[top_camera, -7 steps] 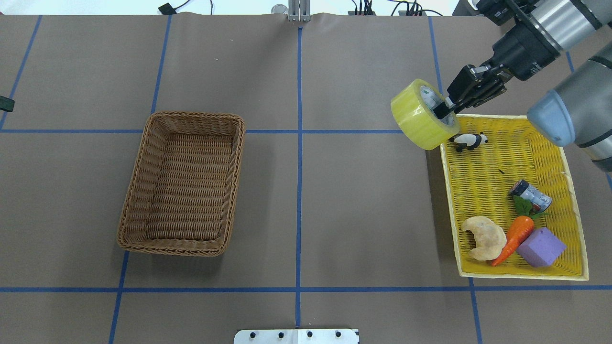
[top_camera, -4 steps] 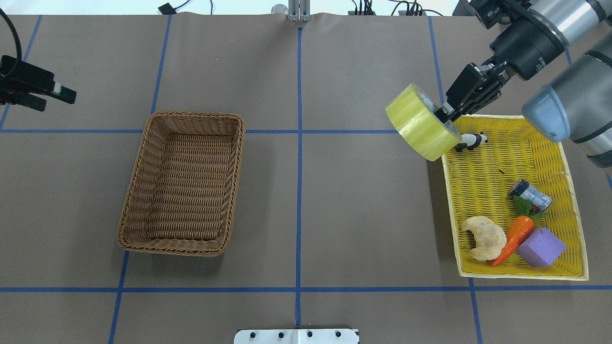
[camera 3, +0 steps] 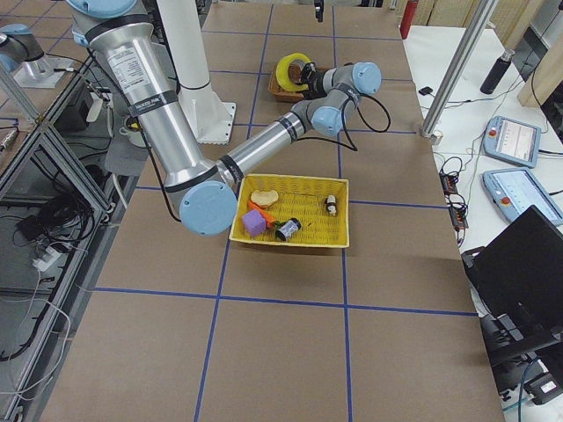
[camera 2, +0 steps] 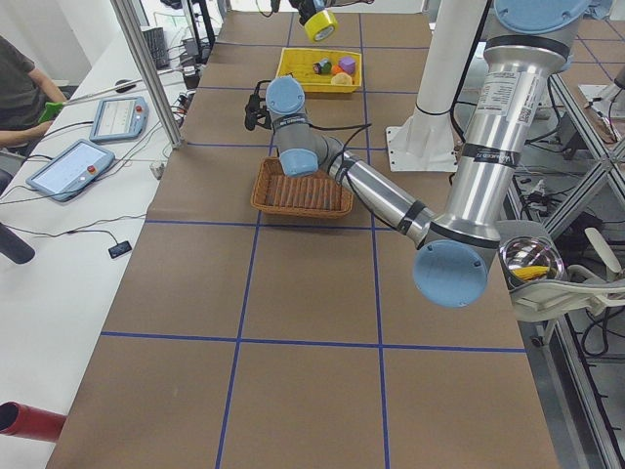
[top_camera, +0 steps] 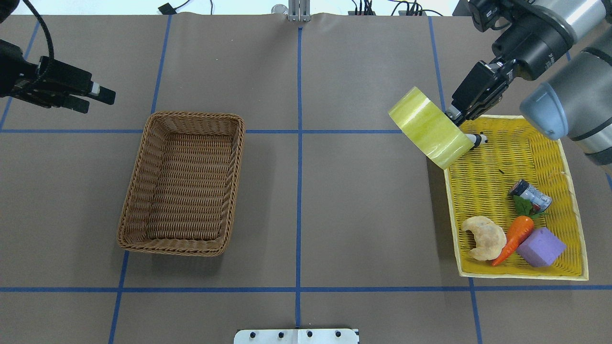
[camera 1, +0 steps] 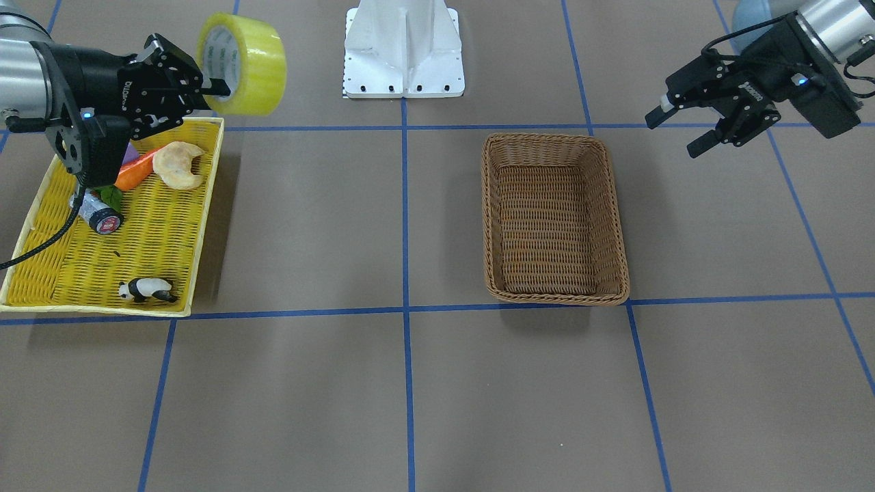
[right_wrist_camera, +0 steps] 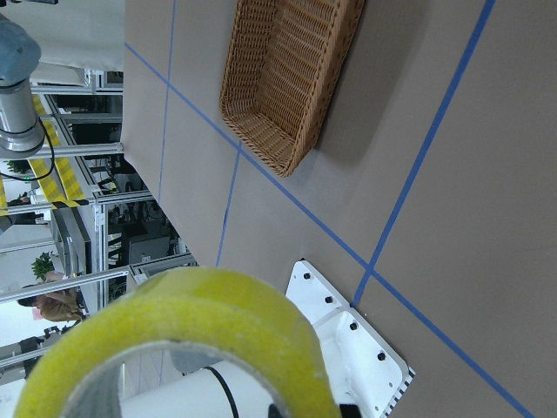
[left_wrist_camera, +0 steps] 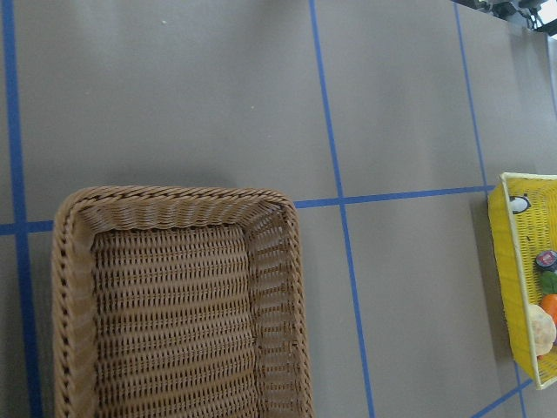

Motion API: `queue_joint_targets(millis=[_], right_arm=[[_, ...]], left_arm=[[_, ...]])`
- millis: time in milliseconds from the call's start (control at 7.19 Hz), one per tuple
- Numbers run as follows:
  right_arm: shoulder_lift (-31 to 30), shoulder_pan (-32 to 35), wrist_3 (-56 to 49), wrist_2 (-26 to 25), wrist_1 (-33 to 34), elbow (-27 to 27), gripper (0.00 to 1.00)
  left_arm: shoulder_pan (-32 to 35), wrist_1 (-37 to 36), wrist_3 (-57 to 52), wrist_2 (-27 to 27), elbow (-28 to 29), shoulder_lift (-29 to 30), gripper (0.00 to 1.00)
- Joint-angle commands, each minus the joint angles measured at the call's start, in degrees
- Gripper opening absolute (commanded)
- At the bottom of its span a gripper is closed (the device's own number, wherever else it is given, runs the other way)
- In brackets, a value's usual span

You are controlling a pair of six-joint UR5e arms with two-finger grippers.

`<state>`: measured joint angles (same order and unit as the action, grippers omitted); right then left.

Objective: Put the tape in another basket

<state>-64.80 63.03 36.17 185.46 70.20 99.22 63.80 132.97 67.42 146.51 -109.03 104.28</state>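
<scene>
The yellow-green tape (top_camera: 430, 128) hangs in the air over the far-left corner of the yellow tray (top_camera: 521, 275), tilted on edge. My right gripper (top_camera: 460, 116) is shut on it, with one finger inside the whitish core. The tape also shows in the front view (camera 1: 245, 63) and fills the bottom of the right wrist view (right_wrist_camera: 191, 326). The brown wicker basket (top_camera: 196, 115) stands empty on the left half of the table (camera 1: 547, 137) (left_wrist_camera: 174, 193) (right_wrist_camera: 287, 78). My left gripper (top_camera: 101, 98) is open and empty, hovering beyond the basket's far-left corner (camera 1: 675, 131).
The yellow tray (camera 1: 102, 309) holds a toy panda (camera 1: 147, 290), a small can (top_camera: 530, 195), a croissant (top_camera: 485, 237), a carrot (top_camera: 514, 236) and a purple block (top_camera: 540, 247). The white robot base (camera 1: 403, 48) stands at the near table edge. Blue tape lines cross the brown table.
My left arm has come in from the left edge and moved right toward the basket. My right gripper has tilted the tape so its outer band faces up, covering most of the panda.
</scene>
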Motion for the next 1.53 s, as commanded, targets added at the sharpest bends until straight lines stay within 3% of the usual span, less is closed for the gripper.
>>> queue_joint_targets(millis=[0, 278, 417, 695, 1113, 1391], right_arm=[[0.0, 0.1, -1.2, 1.8, 0.0, -0.9, 0.0], [-0.9, 0.3, -6.5, 10.4, 0.1, -1.9, 0.0], [-1.9, 0.3, -13.7, 16.3, 0.4, -5.9, 0.0], [-2.7, 1.0, -23.0, 20.1, 0.9, -9.6, 0.0], [-1.0, 2.4, -37.0, 28.3, 17.9, -10.8, 0.0], [0.8, 2.4, -44.1, 32.5, 30.6, -11.0, 0.0]], left_arm=[[-1.1, 4.1, 7.0, -0.5, 1.4, 3.1, 0.97], [-5.3, 10.4, 18.2, -1.9, 3.6, 5.9, 0.97], [-6.6, 12.0, 19.3, -4.7, 3.6, 6.0, 0.97], [-7.0, 11.9, 23.6, -4.8, 3.6, 7.5, 0.97], [-8.6, 12.0, 33.0, -5.4, 3.6, 12.6, 0.97], [-11.2, 13.7, 40.3, -11.8, 2.9, 16.5, 0.97]])
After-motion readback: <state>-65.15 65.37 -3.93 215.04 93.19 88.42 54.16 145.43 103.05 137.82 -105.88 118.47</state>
